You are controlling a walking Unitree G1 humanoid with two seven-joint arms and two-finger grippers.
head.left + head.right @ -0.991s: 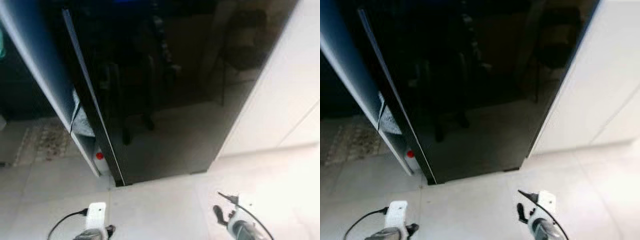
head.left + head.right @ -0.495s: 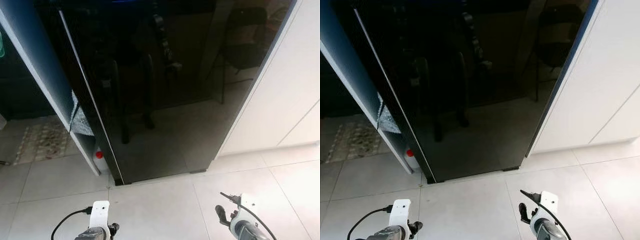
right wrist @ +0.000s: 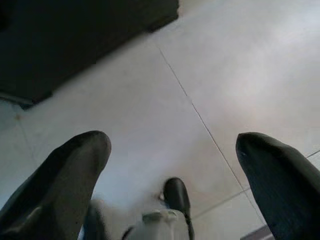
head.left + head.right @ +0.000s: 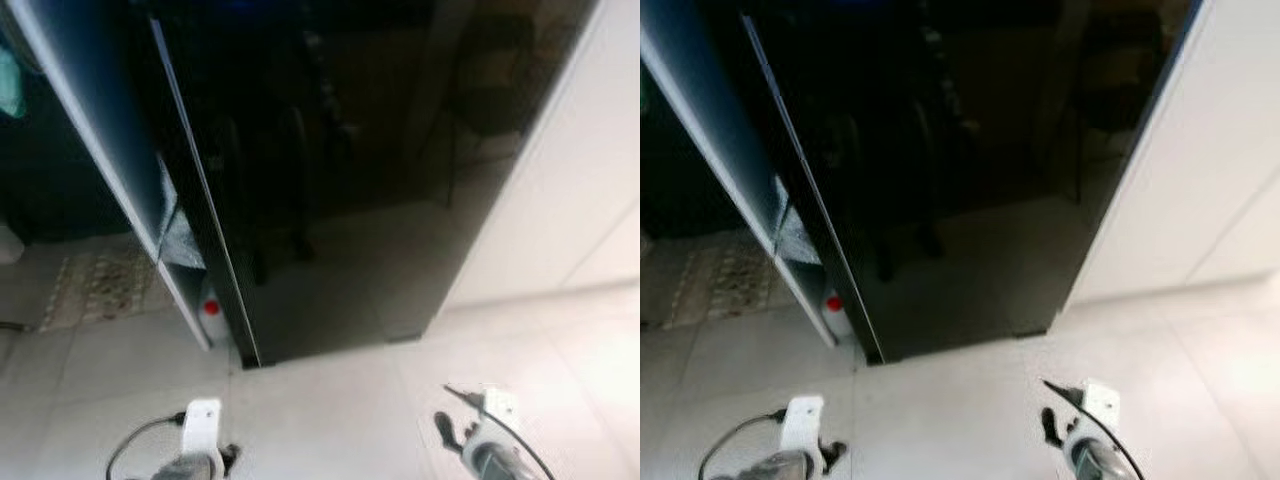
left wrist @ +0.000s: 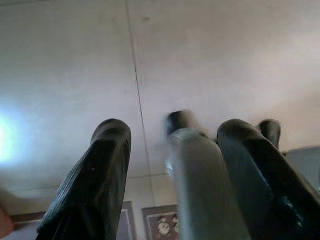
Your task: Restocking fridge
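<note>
Left eye view, left to right: fixed panel at upper left with a red-capped bottle (image 4: 210, 310) on the floor in the gap beside it, closed glossy black fridge (image 4: 340, 180) centre. Door should be heavy, stiff and slick, so grab its edge. Left gripper (image 5: 172, 165) and right gripper (image 3: 172, 165) both spread, empty, low over floor (image 4: 320, 410).

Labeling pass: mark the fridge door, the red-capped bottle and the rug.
fridge door (image 4: 340, 200), left eye view, middle of the black glossy front.
red-capped bottle (image 4: 210, 307), left eye view, on its red cap.
rug (image 4: 715, 285), right eye view, middle of the patterned part.
</note>
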